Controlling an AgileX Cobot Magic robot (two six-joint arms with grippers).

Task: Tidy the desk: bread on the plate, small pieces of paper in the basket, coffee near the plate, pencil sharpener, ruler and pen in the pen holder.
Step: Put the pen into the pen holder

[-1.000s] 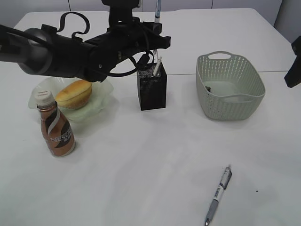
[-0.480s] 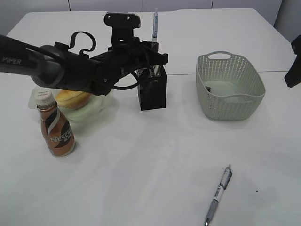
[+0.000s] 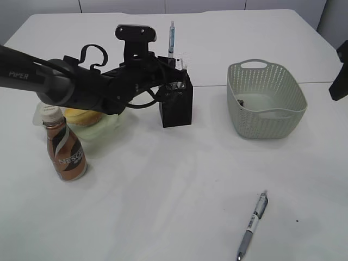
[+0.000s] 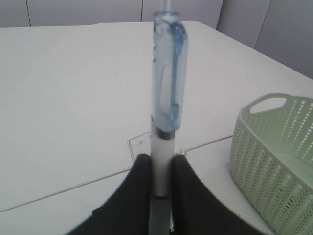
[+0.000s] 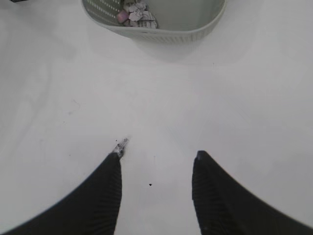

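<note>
A blue-capped pen [image 4: 165, 117] is shown clamped upright between the fingers [image 4: 139, 196] of the left gripper [image 3: 173, 70], directly above the pen holder [image 3: 176, 103]. The grip is taken on the pale lower barrel, below the clip. The pen is judged light, stiff and smooth, so slipping or tilting is possible when it is held this low. A second pen [image 3: 253, 224] is seen lying on the desk [image 3: 174, 185], well apart from the holder; its mid-barrel is judged the best place to grasp it. The right gripper [image 5: 156, 164] is seen with its jaws apart and empty above bare desk, near the basket [image 5: 161, 29].
</note>
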